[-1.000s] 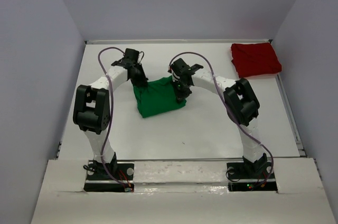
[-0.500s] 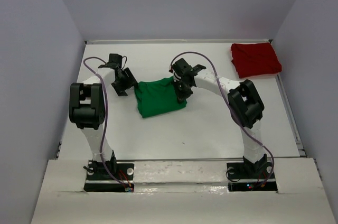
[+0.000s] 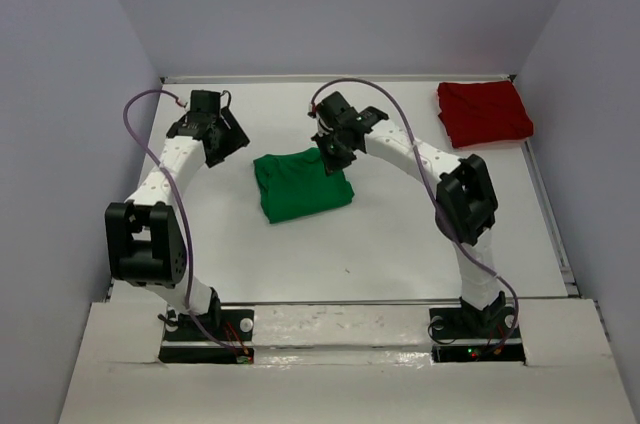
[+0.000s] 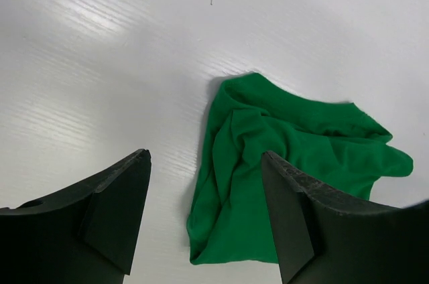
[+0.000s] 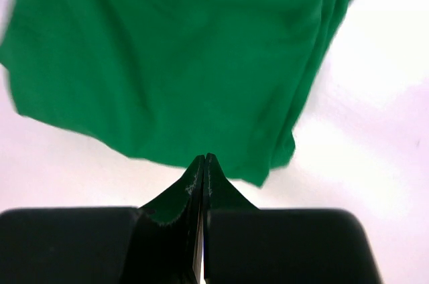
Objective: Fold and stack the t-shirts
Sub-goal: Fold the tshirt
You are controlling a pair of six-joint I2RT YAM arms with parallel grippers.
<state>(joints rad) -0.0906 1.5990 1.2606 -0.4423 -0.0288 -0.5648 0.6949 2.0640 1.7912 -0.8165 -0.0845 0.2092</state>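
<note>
The bright green t-shirt (image 3: 300, 185) lies bunched and roughly folded on the white table (image 3: 400, 244), mid-left. My left gripper (image 3: 224, 144) hangs to its left, apart from it. In the left wrist view this gripper (image 4: 204, 157) is open and empty, with the green t-shirt (image 4: 295, 157) ahead and partly behind the right finger (image 4: 295, 217). My right gripper (image 3: 333, 156) is at the shirt's far right corner. In the right wrist view it (image 5: 204, 157) is shut, its tips at the edge of the green t-shirt (image 5: 174, 56), and no cloth shows between them. The dark red t-shirt (image 3: 484, 112) lies folded at the far right.
Grey walls close in the table on the left, back and right. A raised rim (image 3: 545, 194) runs along the table's right side. Purple cables (image 3: 140, 114) loop off both arms.
My left gripper has opened, let go of the green t-shirt and swung away to the left and back. The right gripper has shifted toward the shirt's far edge, still shut.
</note>
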